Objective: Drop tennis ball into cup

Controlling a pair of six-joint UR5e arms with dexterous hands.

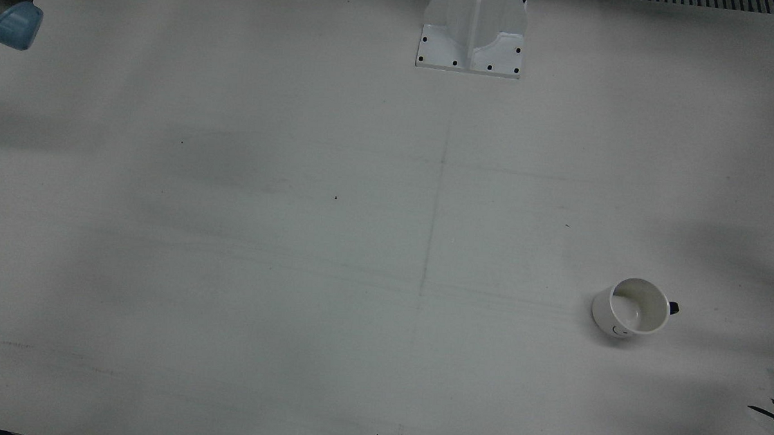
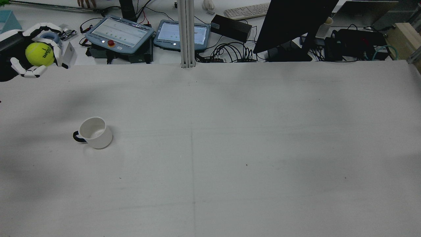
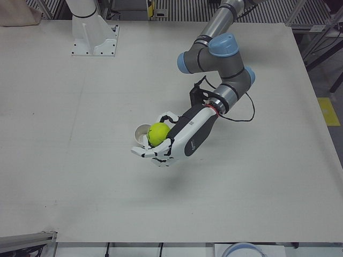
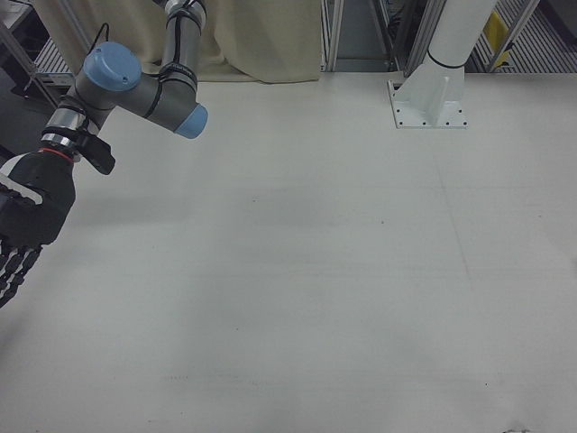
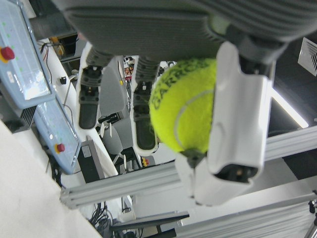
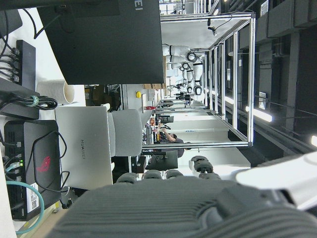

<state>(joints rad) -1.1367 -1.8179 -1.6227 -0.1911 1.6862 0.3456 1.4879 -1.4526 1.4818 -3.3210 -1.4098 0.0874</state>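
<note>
White fingers of the left hand curl around the tennis ball, holding it palm sideways above the table, the arm bent at the elbow. Just behind the ball stands the cup, upright. Right hand hangs off to the side, fingers spread, holding nothing.

"HUAWEI" on laptop

Place: a robotics lab.
Bench: wide white table carrying bolted white arm pedestals.
Controls: two grey-blue teach pendants, tangled black cables, a black monitor.
Structure: aluminium-profile frames.
</note>
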